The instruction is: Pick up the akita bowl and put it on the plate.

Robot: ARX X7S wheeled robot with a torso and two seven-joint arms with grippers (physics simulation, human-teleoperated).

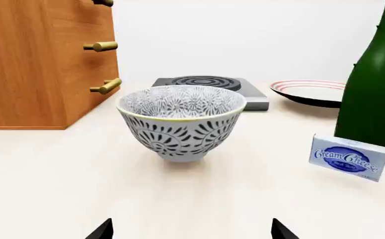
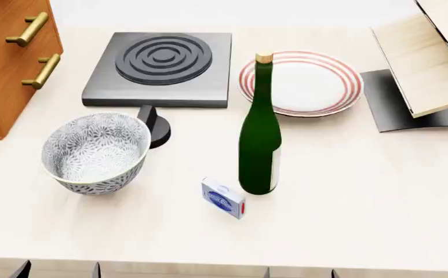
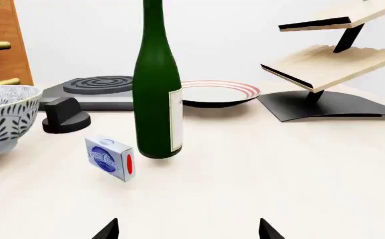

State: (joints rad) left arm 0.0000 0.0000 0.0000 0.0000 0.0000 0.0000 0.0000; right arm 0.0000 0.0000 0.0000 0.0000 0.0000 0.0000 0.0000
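Bowl (image 2: 95, 153) upright near the counter's (image 2: 378, 197) left edge, just in front of the burner's (image 2: 160, 68) front-left corner, knob (image 2: 154, 125) just beside its rim. Dead ahead of the left claw (image 1: 191, 230), tips spread open, nothing held, well short of contact. Right claw (image 3: 188, 229) likewise open and empty, facing the bottle (image 2: 260, 136), so farther off. Plate (image 2: 300, 81) toward the back, right of the burner, beyond that bottle and the cream cheese box (image 2: 224, 198). Likely a left-arm reach.

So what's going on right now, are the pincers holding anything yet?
Both pincers open, empty, short of everything. Akita bowl upright on the counter, untouched. Plate bare. Green bottle and cream cheese box stand between them.
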